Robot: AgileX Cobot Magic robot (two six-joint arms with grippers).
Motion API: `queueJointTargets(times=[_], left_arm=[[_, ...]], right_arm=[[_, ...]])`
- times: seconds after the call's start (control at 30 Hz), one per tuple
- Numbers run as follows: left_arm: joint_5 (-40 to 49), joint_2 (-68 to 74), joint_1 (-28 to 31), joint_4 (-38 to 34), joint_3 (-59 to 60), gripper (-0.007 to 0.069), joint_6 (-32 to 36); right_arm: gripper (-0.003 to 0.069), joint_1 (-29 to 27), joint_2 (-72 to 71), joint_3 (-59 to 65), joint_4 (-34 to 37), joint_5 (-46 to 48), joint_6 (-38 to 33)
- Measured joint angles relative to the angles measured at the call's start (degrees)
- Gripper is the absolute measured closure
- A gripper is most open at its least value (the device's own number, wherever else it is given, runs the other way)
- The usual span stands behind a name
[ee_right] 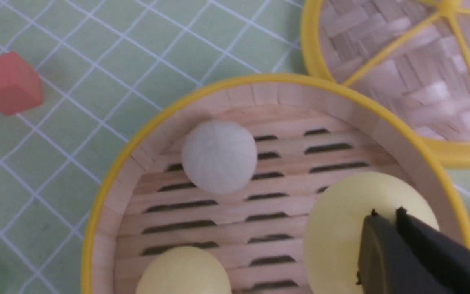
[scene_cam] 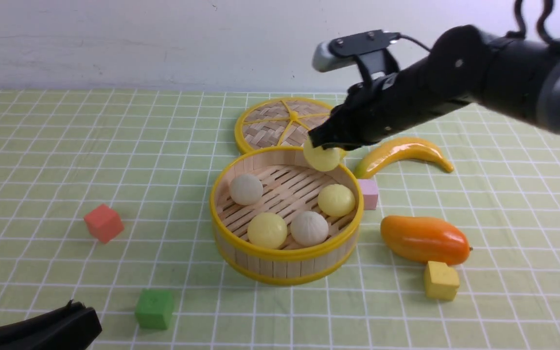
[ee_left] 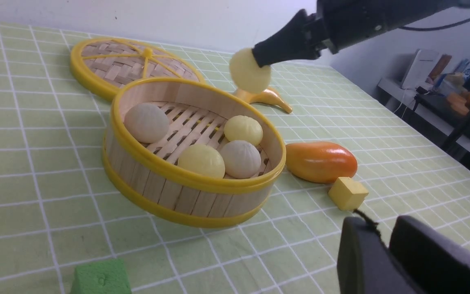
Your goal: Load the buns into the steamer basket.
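Note:
The steamer basket stands mid-table with four buns on its slatted floor: off-white ones and pale yellow ones. A fifth, pale yellow bun hangs just above the basket's far right rim, and my right gripper is shut on its top. The right wrist view has this bun under the gripper, over the basket's inside. My left gripper is held raised at the near left corner, fingers almost together and empty.
The woven lid lies flat behind the basket. A banana, a pink cube, an orange mango and a yellow cube lie to the right. On the left sit a red cube and a green cube.

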Motion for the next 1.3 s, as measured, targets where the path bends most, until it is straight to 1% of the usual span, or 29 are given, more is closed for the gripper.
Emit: queueJointTargets(times=[0.13, 0.23, 0.37, 0.47, 0.5, 0.53, 0.57, 0.6, 0.63, 0.67, 0.7, 0.73, 0.77, 0.8, 0.83, 0.9, 0.93, 0.97, 1.0, 1.03, 1.1, 1.13, 1.17, 1.23, 1.27, 1.3], left_arm=[[0.0, 0.0, 0.0, 0.0, 0.0, 0.0522, 0.0], [0.0, 0.0, 0.0, 0.0, 0.0, 0.0522, 0.0], [0.0, 0.0, 0.0, 0.0, 0.0, 0.0522, 0.0], [0.0, 0.0, 0.0, 0.0, 0.0, 0.0522, 0.0], [0.0, 0.0, 0.0, 0.0, 0.0, 0.0522, 0.0], [0.0, 0.0, 0.0, 0.0, 0.0, 0.0522, 0.0], [0.0, 0.0, 0.0, 0.0, 0.0, 0.0522, 0.0], [0.0, 0.0, 0.0, 0.0, 0.0, 0.0522, 0.0], [0.0, 0.0, 0.0, 0.0, 0.0, 0.0522, 0.0], [0.0, 0.0, 0.0, 0.0, 0.0, 0.0522, 0.0], [0.0, 0.0, 0.0, 0.0, 0.0, 0.0522, 0.0], [0.0, 0.0, 0.0, 0.0, 0.0, 0.0522, 0.0], [0.0, 0.0, 0.0, 0.0, 0.0, 0.0522, 0.0], [0.0, 0.0, 0.0, 0.0, 0.0, 0.0522, 0.0], [0.0, 0.0, 0.0, 0.0, 0.0, 0.0522, 0.0], [0.0, 0.0, 0.0, 0.0, 0.0, 0.0522, 0.0], [0.0, 0.0, 0.0, 0.0, 0.0, 0.0522, 0.0], [0.0, 0.0, 0.0, 0.0, 0.0, 0.0522, 0.0], [0.0, 0.0, 0.0, 0.0, 0.0, 0.0522, 0.0], [0.0, 0.0, 0.0, 0.0, 0.0, 0.0522, 0.0], [0.0, 0.0, 0.0, 0.0, 0.0, 0.0522, 0.0], [0.0, 0.0, 0.0, 0.0, 0.0, 0.0522, 0.0], [0.0, 0.0, 0.0, 0.0, 0.0, 0.0522, 0.0], [0.0, 0.0, 0.0, 0.0, 0.0, 0.0522, 0.0], [0.0, 0.0, 0.0, 0.0, 0.0, 0.0522, 0.0], [0.0, 0.0, 0.0, 0.0, 0.0, 0.0522, 0.0]], right_arm=[[0.065, 1.8, 3.9, 0.0, 0.0, -5.2, -0.7], [0.0643, 1.8, 6.1, 0.0, 0.0, -6.9, -0.7], [0.0604, 1.8, 8.8, 0.0, 0.0, -8.5, -0.7], [0.0517, 1.8, 9.7, 0.0, 0.1, -8.6, -0.8], [0.0477, 1.8, 9.8, 0.0, 0.1, -8.8, -0.8], [0.0431, 1.8, 9.8, 0.0, 0.1, -8.9, -0.8], [0.0363, 1.8, 9.6, 0.0, 0.1, -8.9, -0.8], [0.0313, 1.8, 9.2, 0.0, 0.1, -8.4, -0.5], [0.0313, 1.8, 9.1, 0.0, 0.1, -8.2, -0.4], [0.0237, 1.8, 7.8, 0.0, 0.1, -6.0, 0.5], [0.0196, 1.8, 6.4, 0.1, 0.1, -3.7, 1.3], [0.0182, 1.8, 6.1, 0.1, 0.0, -3.2, 1.5], [0.0158, 1.8, 4.6, 0.1, -0.2, -0.2, 2.3], [0.0131, 1.8, 0.8, 0.1, -1.3, 4.6, 4.6], [0.0125, 1.8, -2.0, 0.3, -2.5, 8.3, 6.6], [0.0133, 1.8, -7.4, 1.0, -5.6, 14.7, 10.8], [0.0151, 1.8, -10.5, 1.9, -8.0, 17.9, 13.1], [0.0187, 1.8, -14.1, 3.6, -10.1, 21.6, 15.6], [0.0193, 1.8, -15.2, 3.9, -10.4, 22.1, 16.4], [0.0242, 1.8, -19.3, 6.4, -12.9, 24.8, 19.1], [0.0331, 1.8, -25.4, 11.1, -15.4, 27.2, 22.7], [0.034, 1.8, -25.4, 11.5, -15.6, 27.3, 22.7], [0.0399, 1.8, -29.6, 14.5, -16.6, 28.1, 24.4], [0.0485, 1.8, -34.4, 18.4, -16.8, 29.4, 26.3], [0.0493, 1.8, -34.8, 18.4, -16.8, 29.4, 26.5], [0.054, 1.8, -37.6, 20.2, -16.8, 30.8, 26.8]])
